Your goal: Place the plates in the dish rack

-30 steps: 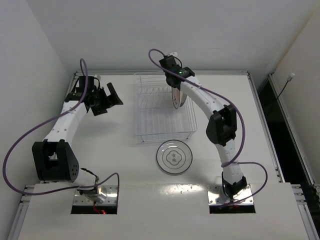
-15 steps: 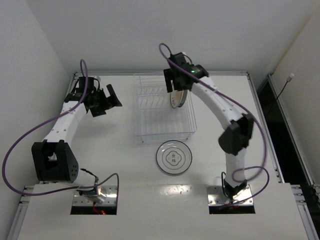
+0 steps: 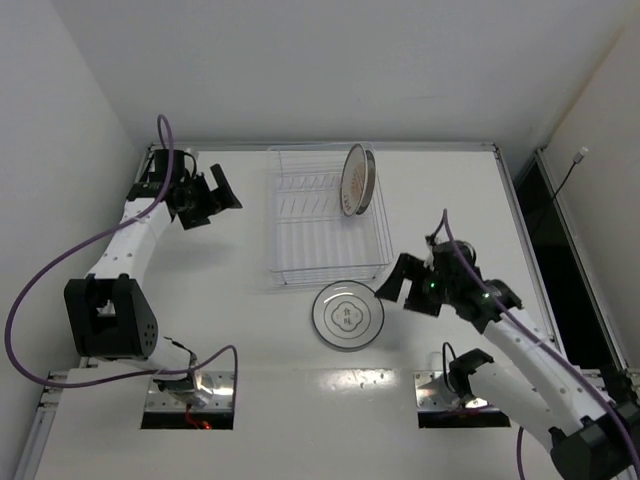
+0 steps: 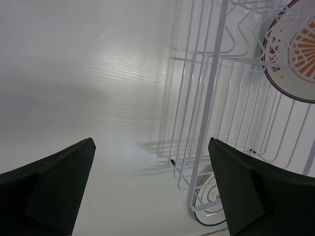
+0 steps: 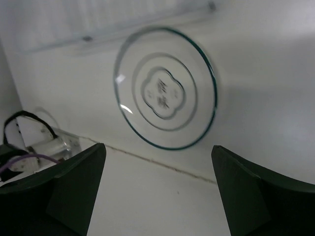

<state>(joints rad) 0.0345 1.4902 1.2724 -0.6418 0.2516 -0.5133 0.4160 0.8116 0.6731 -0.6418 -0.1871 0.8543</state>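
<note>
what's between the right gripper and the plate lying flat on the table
Only bare white table. The right wrist view shows the open right gripper facing the plate with the centre mark, with nothing in the way.

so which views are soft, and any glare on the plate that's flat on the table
Right wrist: the whole frame is soft, the flat plate blurred, with small white glints on its left rim. Left wrist: the left gripper is dark and out of focus, the dish rack wires crisper, throwing faint shadows on the table. Top external: sharp, evenly lit.
</note>
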